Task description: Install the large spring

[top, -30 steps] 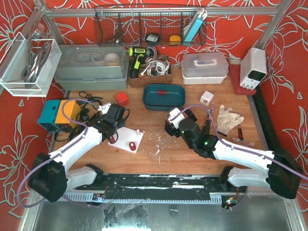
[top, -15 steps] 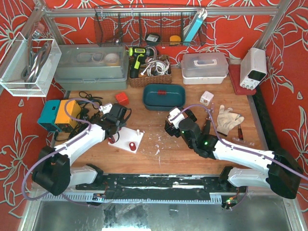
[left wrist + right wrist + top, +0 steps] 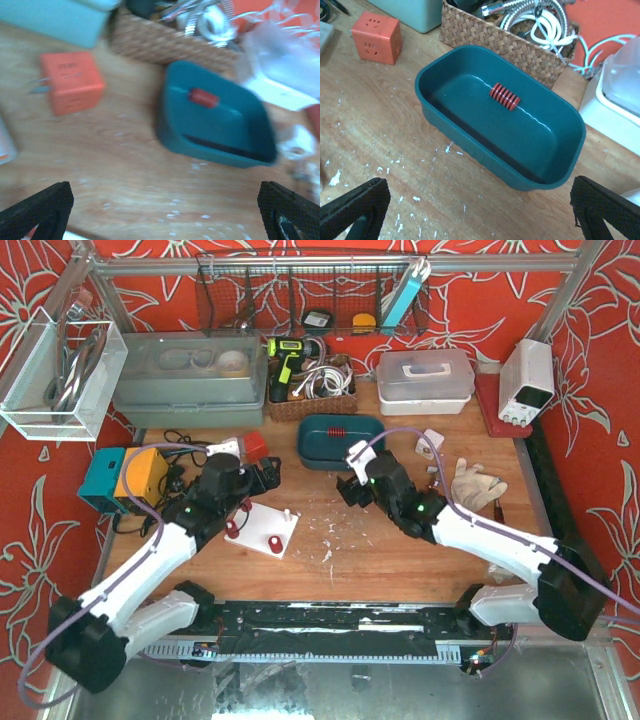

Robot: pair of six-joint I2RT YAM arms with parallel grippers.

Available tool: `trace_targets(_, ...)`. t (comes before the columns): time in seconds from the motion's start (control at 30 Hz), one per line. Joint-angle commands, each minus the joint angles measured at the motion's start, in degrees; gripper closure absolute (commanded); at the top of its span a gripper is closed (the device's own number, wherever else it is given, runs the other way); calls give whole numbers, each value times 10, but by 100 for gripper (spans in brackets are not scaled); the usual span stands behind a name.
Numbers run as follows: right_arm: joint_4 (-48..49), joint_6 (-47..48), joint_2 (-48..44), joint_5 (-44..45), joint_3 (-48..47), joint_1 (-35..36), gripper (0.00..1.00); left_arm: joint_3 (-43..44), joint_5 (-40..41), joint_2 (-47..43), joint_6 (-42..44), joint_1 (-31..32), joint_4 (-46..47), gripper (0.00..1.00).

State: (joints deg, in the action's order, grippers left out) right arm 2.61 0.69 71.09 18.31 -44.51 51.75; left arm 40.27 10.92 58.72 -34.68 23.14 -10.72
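Jaws: both pairs spread wide, empty.
Spring (image 3: 504,97): lay in tray (image 3: 470,145), ungrasped.
Remaining: pick-up, transfer, seating on fixture (image 3: 262,525).

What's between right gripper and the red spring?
Right wrist view: past the right gripper, only white-flecked wooden table, then the teal plastic tray's near wall before the red coil spring.

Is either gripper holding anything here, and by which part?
Nothing is held. The left gripper and right gripper are both open and empty; the red spring lies loose in the teal bin.
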Motion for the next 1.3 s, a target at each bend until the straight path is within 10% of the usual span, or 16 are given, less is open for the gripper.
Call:
trace_targets(0.0, -59, -46, 53, -73, -66, -47, 1, -66, -160, -80, 54, -3, 157, 0)
trace_targets(0.2, -126, 10, 161, -134, -193, -111, 8, -154, -281, -112, 60, 1, 270, 0)
trace_targets(0.6, -227, 157, 402, -141, -416, -146, 55, -243, -284, -118, 111, 8, 393, 0)
trace_targets(1.27, -329, 247, 628, -175, -673, -183, 65, -273, -251, -146, 118, 12, 397, 0)
